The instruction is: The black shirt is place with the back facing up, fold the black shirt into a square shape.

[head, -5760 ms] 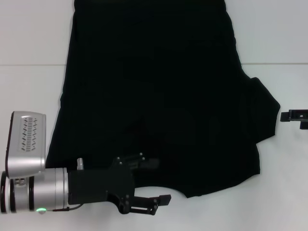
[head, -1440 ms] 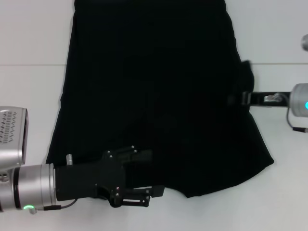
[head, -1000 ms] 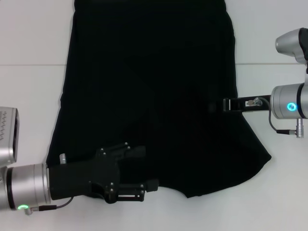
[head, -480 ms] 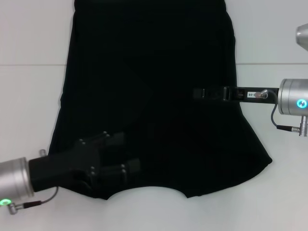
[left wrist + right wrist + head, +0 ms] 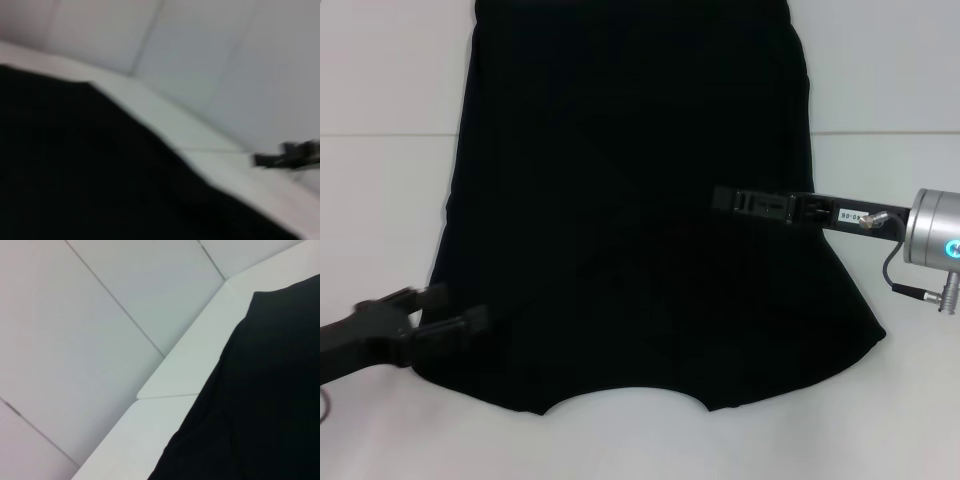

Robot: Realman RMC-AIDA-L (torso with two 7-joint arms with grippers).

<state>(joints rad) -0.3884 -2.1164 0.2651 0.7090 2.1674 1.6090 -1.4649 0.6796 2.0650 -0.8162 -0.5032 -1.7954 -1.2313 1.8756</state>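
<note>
Black shirt (image 5: pixel 630 200): lay spread flat on the white table (image 5: pixel 380 230), neckline notch at the near edge, both sleeves apparently already turned in, giving a long tapered panel ready for the next fold.
Right gripper (image 5: pixel 725 198): reached in from the right, low over the shirt's middle; whether its fingers pinched cloth or were parted could not be told against the black fabric.
Left gripper (image 5: pixel 445 315): at the shirt's near left edge, fingers apart with a gap between them, nothing visibly held; view blurred.
Table: smooth, white, a seam running across it. Pale panelled wall (image 5: pixel 75 315) stood behind the table's far edge.
</note>
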